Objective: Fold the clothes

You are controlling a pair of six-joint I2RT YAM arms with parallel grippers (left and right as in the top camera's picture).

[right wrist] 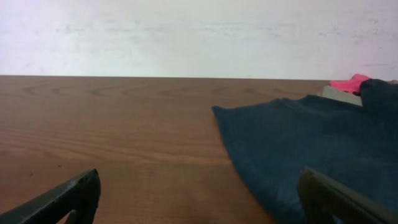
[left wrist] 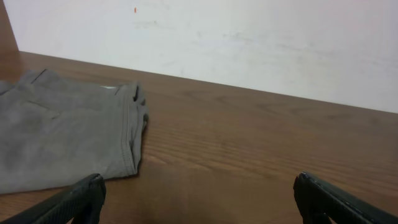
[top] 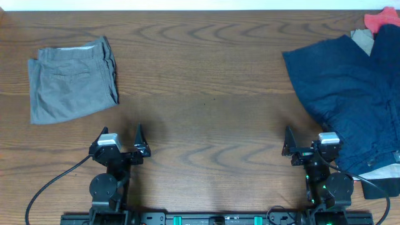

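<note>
**Both grippers spread, garments at opposite ends of the table**

I see the left gripper (top: 120, 133) spread wide and empty, near the folded grey shorts (top: 72, 80). The right gripper (top: 307, 140) is likewise spread and empty, just beside the crumpled navy shorts (top: 350, 100). A red piece (top: 380, 20) and a beige piece (top: 362, 40) lie beyond them.

It looked like a robotics lab bench. Two robot arms (top: 107, 169) stood on a black rail (top: 212, 219) at the near edge of a wood-grain table (top: 206, 94). A black cable (top: 47, 190) trailed from one, and green lights (top: 324, 186) glowed at the other's base. Behind ran a plain white wall (left wrist: 249, 43). Clothes (top: 347, 94) lay on the tabletop.
</note>
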